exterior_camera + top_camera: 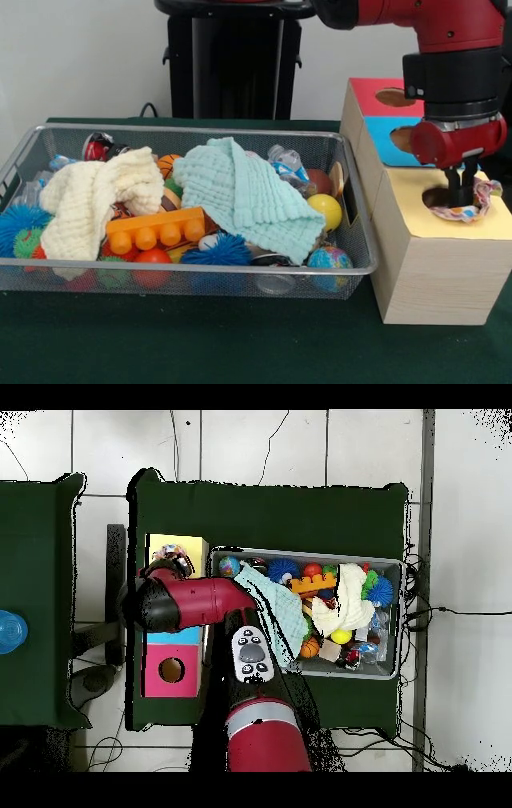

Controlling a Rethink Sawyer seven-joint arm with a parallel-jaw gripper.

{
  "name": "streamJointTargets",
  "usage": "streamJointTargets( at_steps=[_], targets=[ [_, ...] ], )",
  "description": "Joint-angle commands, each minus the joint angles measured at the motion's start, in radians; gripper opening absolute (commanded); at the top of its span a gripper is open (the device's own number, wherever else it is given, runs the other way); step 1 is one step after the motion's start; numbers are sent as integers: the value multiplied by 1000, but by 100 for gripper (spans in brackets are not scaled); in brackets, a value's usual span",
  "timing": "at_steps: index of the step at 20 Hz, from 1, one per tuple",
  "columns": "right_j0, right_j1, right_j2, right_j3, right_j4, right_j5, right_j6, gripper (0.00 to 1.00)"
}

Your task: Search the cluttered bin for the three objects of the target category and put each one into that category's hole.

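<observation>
The silver wire-mesh bin (192,129) stands on the green table, full of toys; it also shows in the overhead view (300,552). My gripper (458,192) hangs over the largest wooden box with the yellow face (464,228), tips down at its round dark hole (434,197). It is shut on a spotted ruffled fabric piece (480,200), which drapes over the hole's right and near rim. No other spotted piece shows in the bin. In the overhead view the arm covers the gripper, and the yellow box (185,547) peeks out beside it.
A mint-green waffle cloth (248,196) and a cream cloth (92,200) cover much of the bin, beside an orange brick (156,228), balls and bottles. The blue-faced box (386,138) and red-faced box (376,94) stand behind the yellow one.
</observation>
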Motion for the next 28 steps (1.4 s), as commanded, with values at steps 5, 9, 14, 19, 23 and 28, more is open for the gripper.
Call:
streamJointTargets(
  at_steps=[5,9,14,19,23,28],
  targets=[
    [12,89,-39,-22,-18,-78,176,0],
    [5,87,-50,-21,-15,-60,166,0],
    [5,42,-73,-10,-25,38,126,0],
    [2,-59,-108,30,-22,187,93,0],
    [-9,-119,-100,43,-11,276,87,0],
    [-23,-174,-71,44,10,362,98,0]
  ],
)
